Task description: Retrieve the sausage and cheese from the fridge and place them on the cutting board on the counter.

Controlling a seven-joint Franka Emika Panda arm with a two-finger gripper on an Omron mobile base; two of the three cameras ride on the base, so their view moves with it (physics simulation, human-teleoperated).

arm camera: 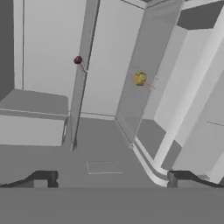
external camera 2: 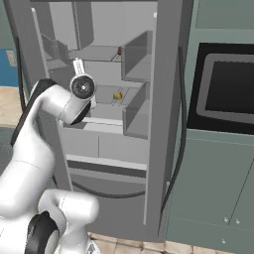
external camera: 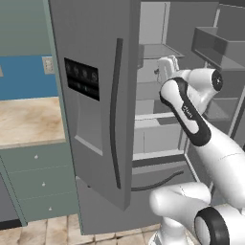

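Fingertips are cut off low in our hand view, so we see only the dark tops of the two, standing far apart with nothing between them and touching nothing. Our gripper is spread wide and holds nothing. In the base views our own forearm covers most of it, and we make out little beyond a pale hand reaching into the fridge, whose right door stands swung aside.

Ahead of the gripper, well apart from it, the cheese sits on a grey shelf as a small yellow lump; in the right base view it shows just beyond our wrist. Farther in and on the next shelf lies the sausage, seen end-on as a dark red dot, so we cannot judge its length. The counter lies off to our left, cut by the frame edge.
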